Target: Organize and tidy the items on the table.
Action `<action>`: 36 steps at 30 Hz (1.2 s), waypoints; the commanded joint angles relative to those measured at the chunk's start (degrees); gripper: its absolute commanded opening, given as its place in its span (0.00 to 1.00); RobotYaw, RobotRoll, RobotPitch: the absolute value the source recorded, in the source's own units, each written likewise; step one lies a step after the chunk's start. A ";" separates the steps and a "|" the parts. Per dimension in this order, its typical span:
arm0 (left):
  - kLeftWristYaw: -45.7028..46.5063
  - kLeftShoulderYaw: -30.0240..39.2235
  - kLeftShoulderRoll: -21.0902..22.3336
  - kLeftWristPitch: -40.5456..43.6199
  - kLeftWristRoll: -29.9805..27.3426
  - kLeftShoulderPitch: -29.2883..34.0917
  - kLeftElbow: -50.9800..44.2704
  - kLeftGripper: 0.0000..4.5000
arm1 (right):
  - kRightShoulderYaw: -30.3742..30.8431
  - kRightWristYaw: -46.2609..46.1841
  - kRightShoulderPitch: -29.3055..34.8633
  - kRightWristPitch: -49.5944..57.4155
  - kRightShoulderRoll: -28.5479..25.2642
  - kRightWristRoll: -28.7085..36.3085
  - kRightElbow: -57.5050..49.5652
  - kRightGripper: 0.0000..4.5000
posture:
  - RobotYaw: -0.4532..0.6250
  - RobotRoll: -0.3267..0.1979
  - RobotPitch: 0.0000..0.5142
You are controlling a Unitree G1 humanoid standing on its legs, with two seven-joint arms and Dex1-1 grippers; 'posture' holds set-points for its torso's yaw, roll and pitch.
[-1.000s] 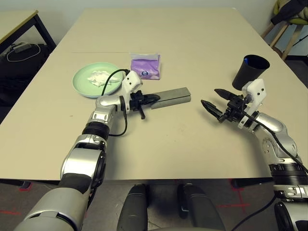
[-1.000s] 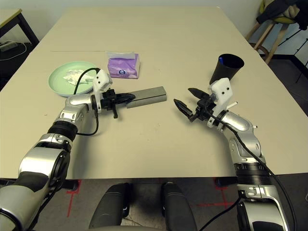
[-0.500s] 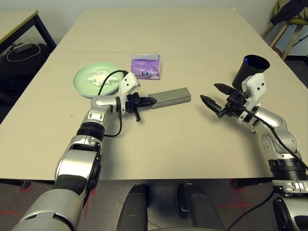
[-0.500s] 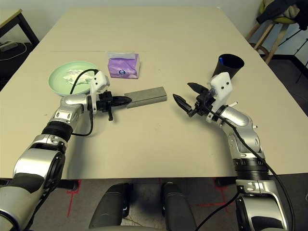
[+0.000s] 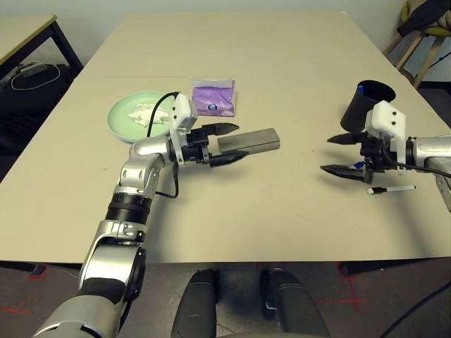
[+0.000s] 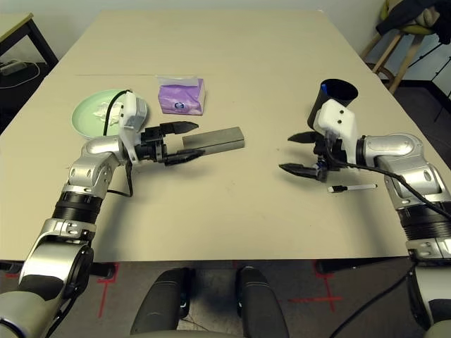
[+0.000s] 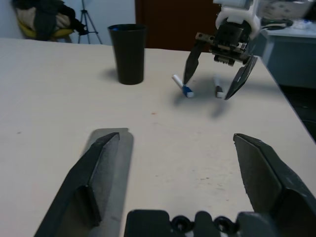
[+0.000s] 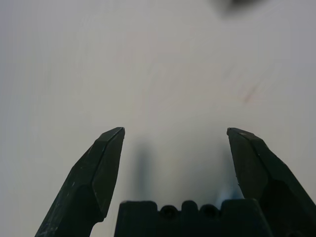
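Silver ribbed forearms [image 5: 134,190] carry white wrist housings, looping black cables and pointed black jaws.

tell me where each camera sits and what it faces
Left and right eye views: head, looking down over silver forearms; both share the grey glasses case.
Left wrist: along the open left gripper toward the black cup and right gripper.
Right wrist: down between the open right gripper's fingers at the table.

I see a mint green plate [image 5: 134,117] on my table [image 5: 282,63], a crumpled white tissue [image 5: 144,111] lying on it. A purple tissue pack [image 5: 213,96] sits beside it. The grey glasses case [image 5: 250,140] lies flat and closed. A black cup [image 5: 365,105] stands upright near a white-blue pen and a white-black pen.
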 commanded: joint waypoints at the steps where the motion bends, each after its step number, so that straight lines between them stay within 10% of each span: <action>1: 0.44 -1.55 -0.56 0.67 -0.86 0.57 -1.80 0.99 | 5.47 2.69 -3.03 -10.20 -3.00 -9.40 6.62 1.00 | 0.50 0.62 0.22; 13: 2.07 -1.52 -0.47 0.66 -1.40 0.60 -2.51 0.99 | 11.90 -0.82 -13.94 -26.78 0.12 -23.49 22.93 1.00 | 0.52 0.62 0.22; 36: 2.48 -2.10 0.80 -0.89 -1.31 2.01 -4.26 0.99 | 11.43 1.35 -11.92 -23.63 2.41 -23.30 21.40 1.00 | 0.53 0.62 0.23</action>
